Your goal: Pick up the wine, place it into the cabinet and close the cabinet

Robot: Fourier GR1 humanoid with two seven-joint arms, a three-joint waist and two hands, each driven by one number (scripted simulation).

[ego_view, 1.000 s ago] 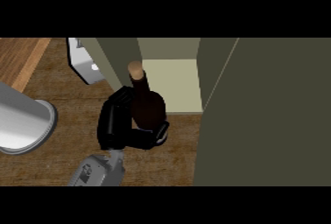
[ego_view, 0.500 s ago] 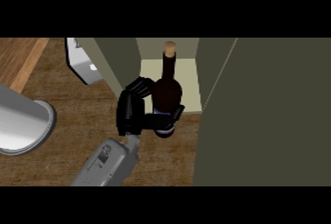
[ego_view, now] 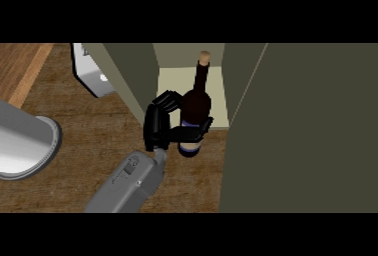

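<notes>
The wine bottle [ego_view: 196,102] is dark, with a tan cork top [ego_view: 204,55] and a pale band low on its body. My left hand [ego_view: 164,125] is shut on its lower part, fingers on the left side and thumb across the front. The bottle's neck points into the open cabinet [ego_view: 174,82], over its cream floor between olive walls. Its base hangs just outside the cabinet's front edge. The cabinet door [ego_view: 310,125] stands open as a large olive panel on the right. My right hand shows nowhere.
A grey metal round vessel [ego_view: 22,145] sits at the left edge on the dark wooden counter [ego_view: 88,135]. A white-grey object [ego_view: 92,75] lies beside the cabinet's left wall. A lighter wood strip [ego_view: 22,70] runs along the upper left.
My left hand has carried the bottle up and to the right, from the counter in front toward the cabinet opening. The bottle's neck now reaches inside.
</notes>
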